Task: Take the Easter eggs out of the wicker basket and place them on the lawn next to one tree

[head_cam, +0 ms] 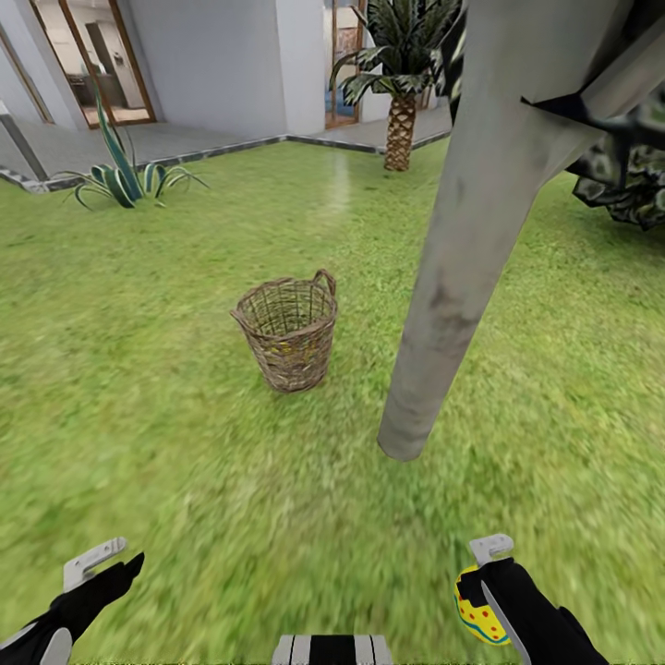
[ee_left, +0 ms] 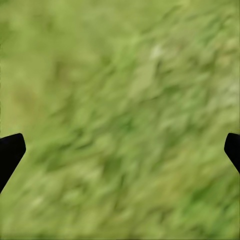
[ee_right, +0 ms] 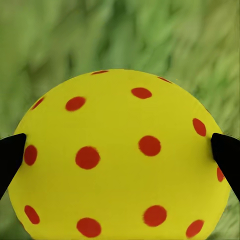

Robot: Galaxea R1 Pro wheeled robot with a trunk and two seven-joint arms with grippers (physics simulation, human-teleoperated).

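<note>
On the left: your left hand (head_cam: 103,565) hangs low over the lawn (head_cam: 166,443), fingers spread wide with nothing between them; the left wrist view has bare grass between the two tips.
Ahead, left of centre: wicker basket (head_cam: 288,331) stands upright on the grass, well apart from both hands; yellow shows through the weave low down, so you likely have eggs left in it, though the count cannot be told.
Ahead, right of centre: tree (head_cam: 462,259) trunk meets the grass beside the basket, apart from it, forward and slightly left of your right hand.
On the right: your right hand (head_cam: 488,591) is clamped on an Easter egg (ee_right: 120,160), fingertips at its two sides.
Key relation: the trunk base is nearer your right hand than your left.
Open room: bare grass lies all round the trunk base on your side; set the egg down close by it, clear of the trunk.
</note>
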